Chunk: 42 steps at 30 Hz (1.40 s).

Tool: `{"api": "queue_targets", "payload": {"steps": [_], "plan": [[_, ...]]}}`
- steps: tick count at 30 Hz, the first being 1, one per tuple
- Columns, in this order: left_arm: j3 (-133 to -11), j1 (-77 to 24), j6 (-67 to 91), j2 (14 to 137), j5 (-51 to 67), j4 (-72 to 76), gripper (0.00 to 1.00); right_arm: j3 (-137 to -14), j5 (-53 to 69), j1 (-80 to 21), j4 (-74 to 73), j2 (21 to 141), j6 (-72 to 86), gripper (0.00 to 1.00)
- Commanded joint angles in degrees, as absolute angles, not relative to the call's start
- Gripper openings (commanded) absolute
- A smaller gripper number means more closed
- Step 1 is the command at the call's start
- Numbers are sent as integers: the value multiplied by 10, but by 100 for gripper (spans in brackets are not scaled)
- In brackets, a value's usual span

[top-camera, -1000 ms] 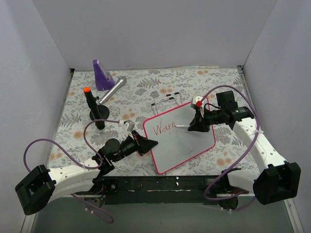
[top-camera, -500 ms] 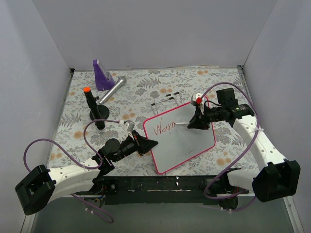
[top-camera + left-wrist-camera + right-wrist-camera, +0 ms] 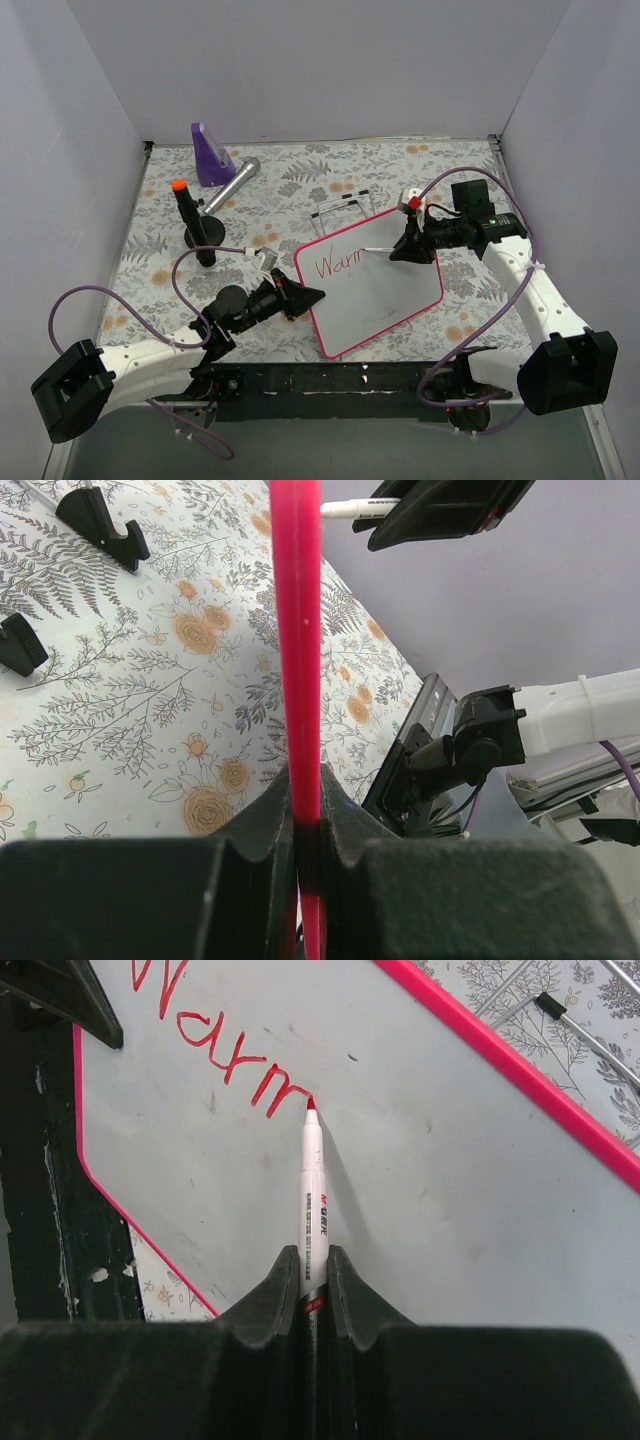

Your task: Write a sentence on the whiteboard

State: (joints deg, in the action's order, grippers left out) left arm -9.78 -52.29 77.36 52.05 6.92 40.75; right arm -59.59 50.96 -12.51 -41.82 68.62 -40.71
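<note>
The whiteboard point(image 3: 385, 290), white with a pink-red frame, lies tilted near the table's front. My left gripper point(image 3: 308, 296) is shut on its left frame edge point(image 3: 298, 630), which runs straight up between the jaws point(image 3: 308, 810). On the board the sentence point(image 3: 336, 266) reads "Warm" in red point(image 3: 215, 1045). My right gripper point(image 3: 400, 248) is shut on a white marker point(image 3: 313, 1190). The marker's red tip touches the board at the end of the unfinished "m". The marker point(image 3: 376, 250) points left toward the lettering.
A purple wedge-shaped object point(image 3: 210, 155), a silver microphone point(image 3: 232, 183) and an orange-capped black cylinder on a stand point(image 3: 190, 222) sit at the back left. A wire rack point(image 3: 340, 205) lies behind the board. Black clip feet point(image 3: 100, 525) rest on the floral cloth.
My right gripper has moved slightly with the marker, and the last letter has grown into an unfinished "m". The left gripper has held the board's edge still.
</note>
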Motion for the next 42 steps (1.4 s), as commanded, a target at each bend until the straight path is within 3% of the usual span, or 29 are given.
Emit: {"api": "queue_targets", "payload": {"steps": [1, 10, 22, 42], "plan": [[-99, -526, 751, 505, 83, 458, 0, -592, 503, -121, -441, 680, -440, 1], [-101, -525, 752, 511, 84, 462, 0, -575, 504, -120, -461, 667, -460, 1], [-98, -526, 750, 504, 83, 454, 0, -658, 567, -121, -488, 658, -455, 1], [-98, -526, 744, 488, 81, 439, 0, -621, 587, -66, -470, 626, -459, 1]]}}
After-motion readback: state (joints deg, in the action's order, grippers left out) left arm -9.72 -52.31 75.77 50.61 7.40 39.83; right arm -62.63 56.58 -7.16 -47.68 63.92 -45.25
